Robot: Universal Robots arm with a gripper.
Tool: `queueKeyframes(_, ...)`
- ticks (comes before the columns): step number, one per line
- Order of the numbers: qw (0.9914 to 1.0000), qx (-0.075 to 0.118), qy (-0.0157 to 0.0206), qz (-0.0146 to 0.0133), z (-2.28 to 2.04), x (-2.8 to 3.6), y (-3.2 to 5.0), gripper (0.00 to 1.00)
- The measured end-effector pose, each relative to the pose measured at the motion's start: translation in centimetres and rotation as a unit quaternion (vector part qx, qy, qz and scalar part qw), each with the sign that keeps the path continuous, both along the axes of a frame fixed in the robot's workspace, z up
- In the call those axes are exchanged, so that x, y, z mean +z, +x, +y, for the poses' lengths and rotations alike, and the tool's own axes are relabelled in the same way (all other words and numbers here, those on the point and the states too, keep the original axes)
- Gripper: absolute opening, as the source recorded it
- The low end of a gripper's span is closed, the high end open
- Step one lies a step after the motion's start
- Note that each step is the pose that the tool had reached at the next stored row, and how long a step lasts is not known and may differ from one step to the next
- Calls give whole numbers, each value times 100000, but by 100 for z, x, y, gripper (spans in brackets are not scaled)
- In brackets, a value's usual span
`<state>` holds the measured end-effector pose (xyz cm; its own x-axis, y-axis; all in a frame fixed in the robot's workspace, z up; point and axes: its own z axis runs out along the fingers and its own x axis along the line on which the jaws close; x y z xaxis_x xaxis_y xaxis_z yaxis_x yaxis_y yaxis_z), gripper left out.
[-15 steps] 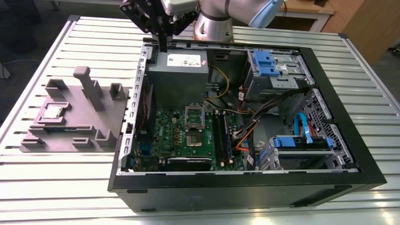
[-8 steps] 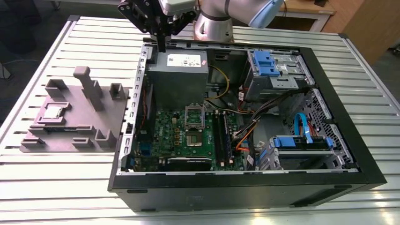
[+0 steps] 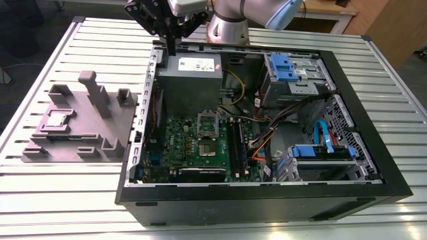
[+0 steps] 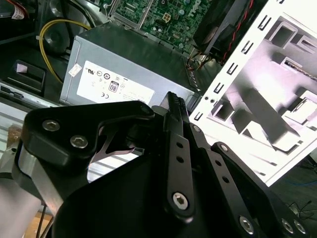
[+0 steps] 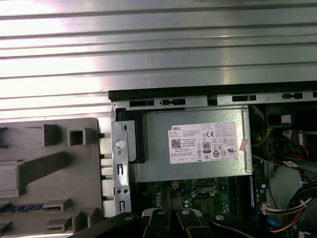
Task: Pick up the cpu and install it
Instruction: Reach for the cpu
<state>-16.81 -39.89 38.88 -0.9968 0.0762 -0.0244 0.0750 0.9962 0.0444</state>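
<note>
– Where is the cpu (image 3: 57,119) at this moment?

– It lies flat in a recess of the grey fixture block (image 3: 93,131), at the side towards the exterior view's left. The block sits on the slatted metal desk (image 3: 60,200), just beside the open computer case (image 3: 267,202). Nothing touches the chip.

– And the claw (image 3: 172,51)?

– It hangs over the far wall of the case, at the corner nearest the block and well apart from the cpu. Its two black fingers (image 4: 173,111) are pressed together with nothing between them.

– What is below it?

– The grey power supply (image 5: 193,148) with its white label. In the first wrist view it fills the corner of the case, with the fixture block just outside the case wall.

– Is the board visible?

– Yes. The green motherboard (image 3: 179,145) lies on the case floor, nearer the camera than the power supply. The cpu socket (image 3: 208,149) on it stands open, its metal frame tilted up, and black memory sticks (image 3: 239,145) run alongside.
</note>
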Motion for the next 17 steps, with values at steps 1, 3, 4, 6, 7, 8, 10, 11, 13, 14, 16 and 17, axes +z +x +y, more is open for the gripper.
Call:
queueKeyframes(1,100000,-4,0,1,0,0,-3,10)
queueKeyframes(3,100000,-6,1,2,0,-11,-54,10)
queueKeyframes(4,100000,-4,0,4,0,-28,-77,10)
queueKeyframes(6,100000,-4,8,-2,0,-29,-79,10)
queueKeyframes(7,100000,-6,6,-3,0,-29,-81,10)
queueKeyframes(8,100000,-7,5,0,0,-28,-84,10)
queueKeyframes(10,100000,2,-4,10,0,-27,-86,10)
queueKeyframes(11,100000,1,-1,7,0,-28,-87,10)
queueKeyframes(13,100000,-4,-1,4,0,-28,-89,10)
queueKeyframes(14,100000,-3,-1,4,0,-28,-90,10)
queueKeyframes(16,100000,-9,0,3,0,-28,-96,10)
queueKeyframes(17,100000,-4,1,1,0,-28,-98,10)
